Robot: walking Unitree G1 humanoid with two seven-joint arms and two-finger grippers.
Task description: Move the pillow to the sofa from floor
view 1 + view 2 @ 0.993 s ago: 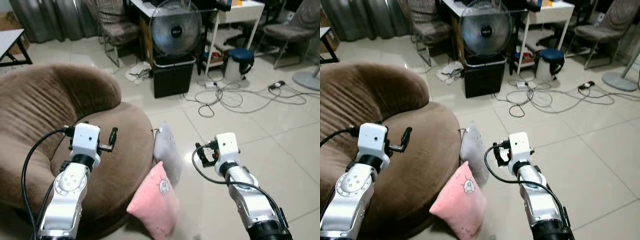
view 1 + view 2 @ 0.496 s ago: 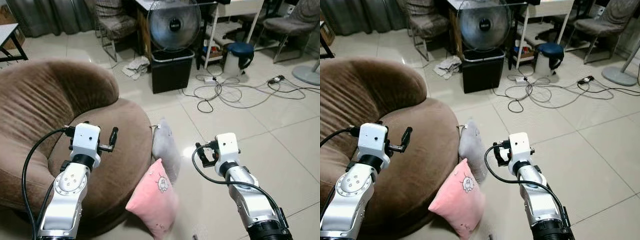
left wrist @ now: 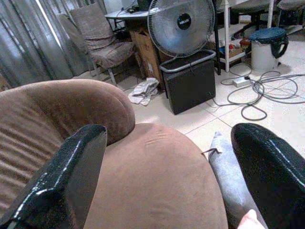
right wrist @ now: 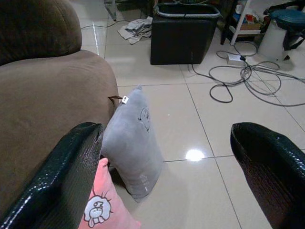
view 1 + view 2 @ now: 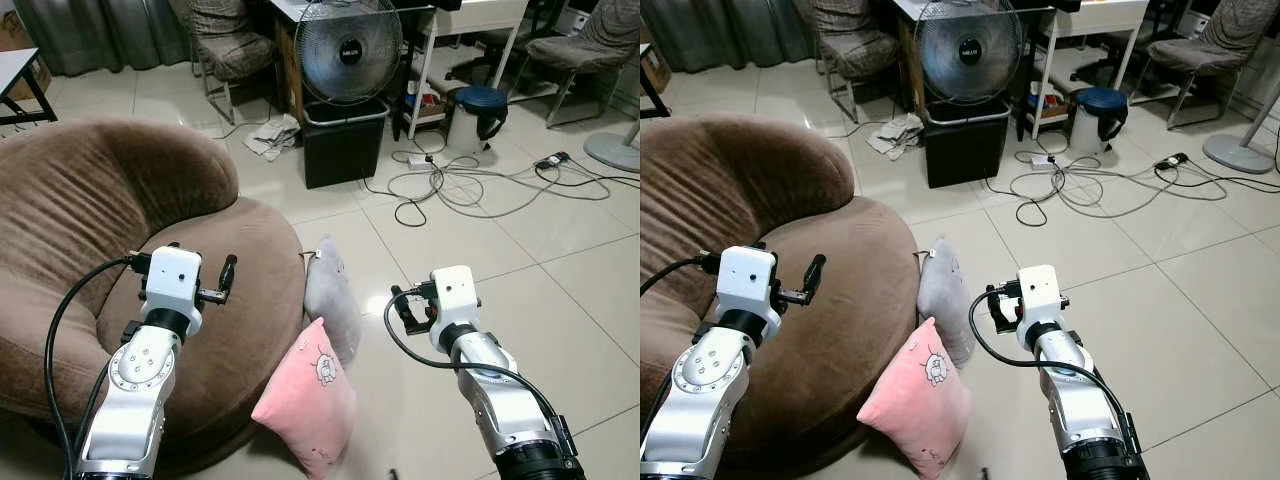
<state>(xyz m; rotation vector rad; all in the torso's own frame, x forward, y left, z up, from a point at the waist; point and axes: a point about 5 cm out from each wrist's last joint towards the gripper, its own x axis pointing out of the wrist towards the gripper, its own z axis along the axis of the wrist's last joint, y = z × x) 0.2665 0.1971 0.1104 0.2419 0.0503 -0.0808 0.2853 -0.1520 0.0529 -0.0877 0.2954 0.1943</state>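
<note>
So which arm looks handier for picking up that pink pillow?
Probably the right. The pink pillow leans on the floor against the sofa, nearer the right gripper, whose fingers are open. The left gripper hovers over the sofa seat.

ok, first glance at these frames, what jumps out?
Two pillows leaning against the brown sofa on the tiled floor: a pink pillow in front, a grey pillow behind it. The left gripper is over the sofa seat, the right gripper beside the pillows, both open and empty.

Two pillows point(image 5: 318, 375) are propped on the floor point(image 5: 560, 260) against the right side of the sofa point(image 5: 90, 230); a fan point(image 5: 350, 45) is set behind them.
</note>
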